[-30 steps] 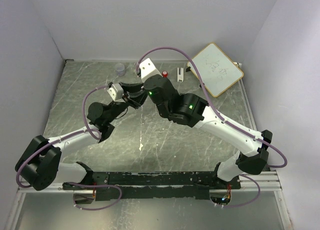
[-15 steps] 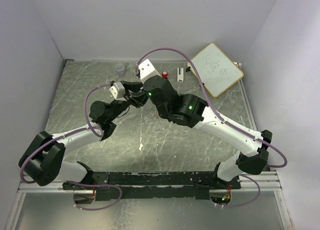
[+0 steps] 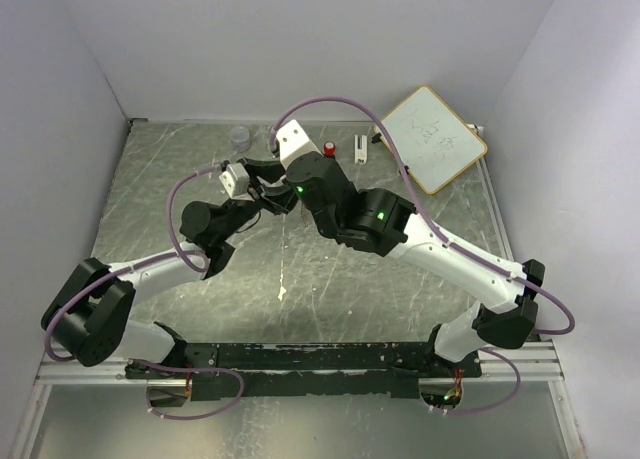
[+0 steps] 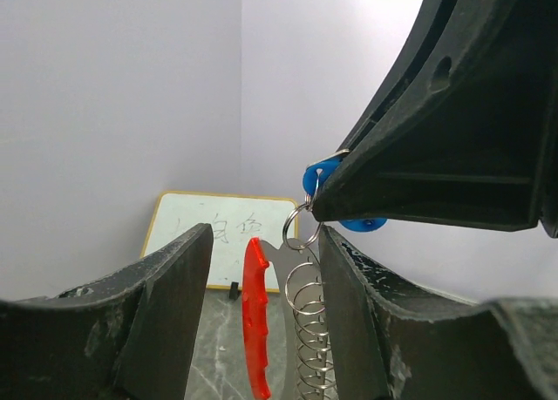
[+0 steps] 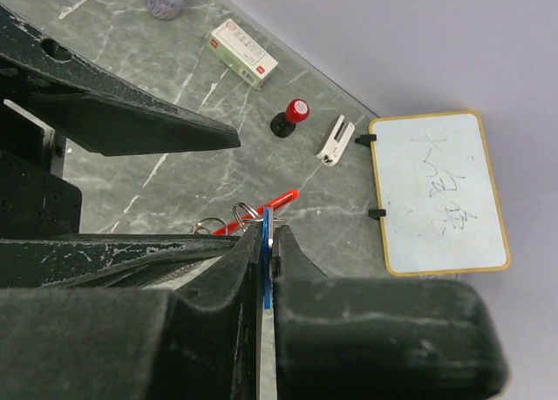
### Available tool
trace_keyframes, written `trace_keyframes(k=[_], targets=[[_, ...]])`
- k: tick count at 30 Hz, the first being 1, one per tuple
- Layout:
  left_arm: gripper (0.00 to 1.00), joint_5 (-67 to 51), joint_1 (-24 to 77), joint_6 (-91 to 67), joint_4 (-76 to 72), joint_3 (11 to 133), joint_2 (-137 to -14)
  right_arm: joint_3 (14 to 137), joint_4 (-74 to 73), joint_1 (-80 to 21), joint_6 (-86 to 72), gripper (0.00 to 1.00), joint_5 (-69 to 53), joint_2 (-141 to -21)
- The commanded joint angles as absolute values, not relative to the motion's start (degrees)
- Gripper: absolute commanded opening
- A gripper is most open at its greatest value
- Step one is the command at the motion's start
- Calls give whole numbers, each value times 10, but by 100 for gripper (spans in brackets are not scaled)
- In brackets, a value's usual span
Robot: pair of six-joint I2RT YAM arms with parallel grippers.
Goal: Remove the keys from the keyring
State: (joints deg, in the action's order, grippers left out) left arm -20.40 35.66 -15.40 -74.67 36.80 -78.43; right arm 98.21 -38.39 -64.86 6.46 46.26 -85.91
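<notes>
**Task status.** The right end effector was closed on the small blue-headed key, pinching it edge-on between its fingers, clear of the grey marbled desk. The left end effector stood open, one finger on either side of the hanging load. A gap showed on the red-strip side, and contact on the other side could not be determined. Directly below the right end effector, between the left end effector's fingers, hung the bunch of a silver spiral wire coil, a red strip and a flat grey piece. The thin silver wire keyring joined that bunch to the blue-headed key just under the right end effector. By this evidence no key had been freed: all were on the ring, and the entire separation was outstanding. The step in hand was probably placing the left end effector for a grip on the bunch or the ring.

**Surroundings.** Plain pale walls enclosed the cell on three sides. The desk lay beneath both end effectors. Beyond them, toward the far wall, lay a wood-framed whiteboard with handwriting, a white box with a red label, a white clip-like piece, a red-and-black knob and a small clear cup.
</notes>
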Motion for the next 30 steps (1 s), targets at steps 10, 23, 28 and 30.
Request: trace_keyframes(k=[10, 23, 28, 30], targets=[[58, -215, 352, -157, -770, 392, -795, 978, -362, -656, 68, 0, 459, -842], [57, -213, 352, -161, -782, 390, -802, 972, -360, -658, 69, 0, 458, -839], [59, -206, 352, -156, -774, 389, -799, 970, -358, -659, 70, 0, 458, -837], [59, -206, 352, -158, -776, 388, -798, 969, -358, -659, 70, 0, 458, -838]])
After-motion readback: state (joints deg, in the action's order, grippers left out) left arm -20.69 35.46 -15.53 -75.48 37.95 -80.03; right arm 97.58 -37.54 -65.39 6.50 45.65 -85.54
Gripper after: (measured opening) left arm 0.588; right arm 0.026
